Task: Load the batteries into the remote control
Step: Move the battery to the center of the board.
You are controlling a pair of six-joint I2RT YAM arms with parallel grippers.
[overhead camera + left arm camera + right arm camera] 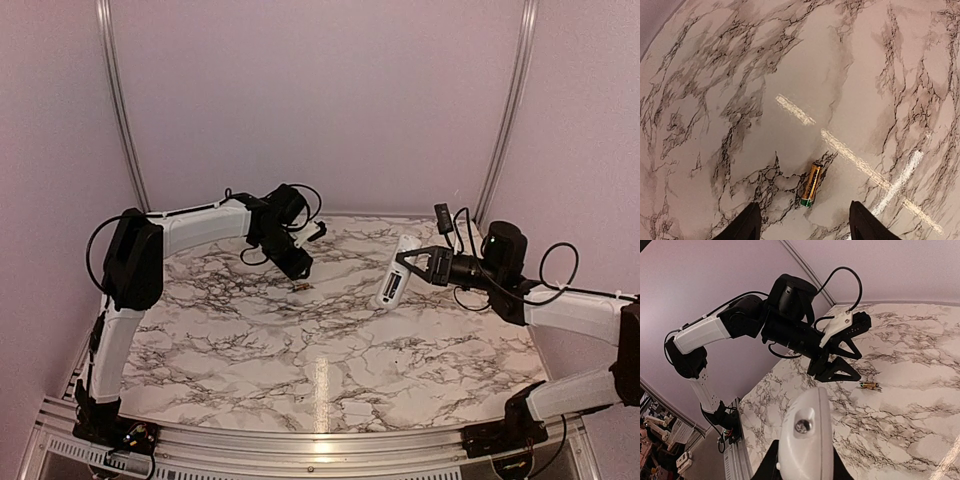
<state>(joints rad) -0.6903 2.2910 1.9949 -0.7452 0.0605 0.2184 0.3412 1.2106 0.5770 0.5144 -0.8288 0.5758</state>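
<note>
On the marble table (250, 340), my left claw (299, 268) hangs open over one battery (810, 184); my right claw (405, 262) grips the remote control (390, 285).

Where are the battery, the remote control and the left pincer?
battery (810, 184), left wrist view, middle of its golden casing.
remote control (391, 284), top external view, its lower half.
left pincer (299, 269), top external view, midway between its fingertips.

Left gripper (299, 268) is hovering just above battery (300, 287), battery is lying on marble table (250, 350), right gripper (403, 263) is holding tilted white remote (389, 284), well apart from battery.
</note>
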